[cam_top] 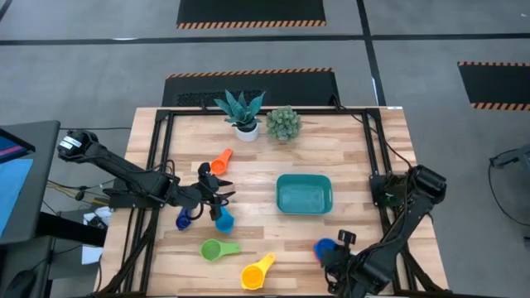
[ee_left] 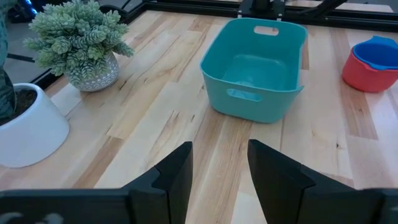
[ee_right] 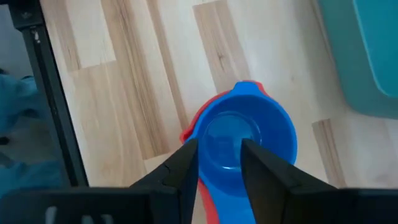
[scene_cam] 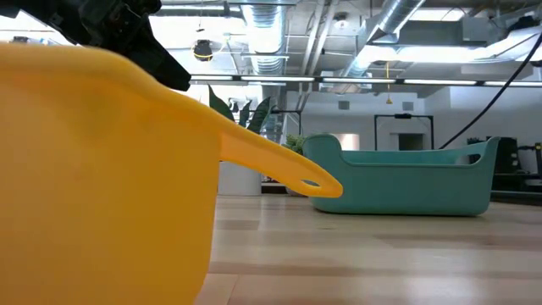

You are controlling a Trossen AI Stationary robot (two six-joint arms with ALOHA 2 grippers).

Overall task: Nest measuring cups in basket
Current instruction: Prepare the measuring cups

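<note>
Teal basket (cam_top: 304, 194), blue cup (ee_right: 244, 138) in red cup (ee_left: 369, 76), yellow cup (cam_top: 257, 271), lt wood table (cam_top: 348, 153).

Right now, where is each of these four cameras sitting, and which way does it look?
High view: above the table, straight down; both arms, basket.
Low view: at tabletop height, level across; yellow cup fills it, an arm's dark tip above.
Left wrist view: on left arm, toward the basket; left tool open.
Right wrist view: on right arm, down at blue cup in red cup.
All four share the basket.
</note>
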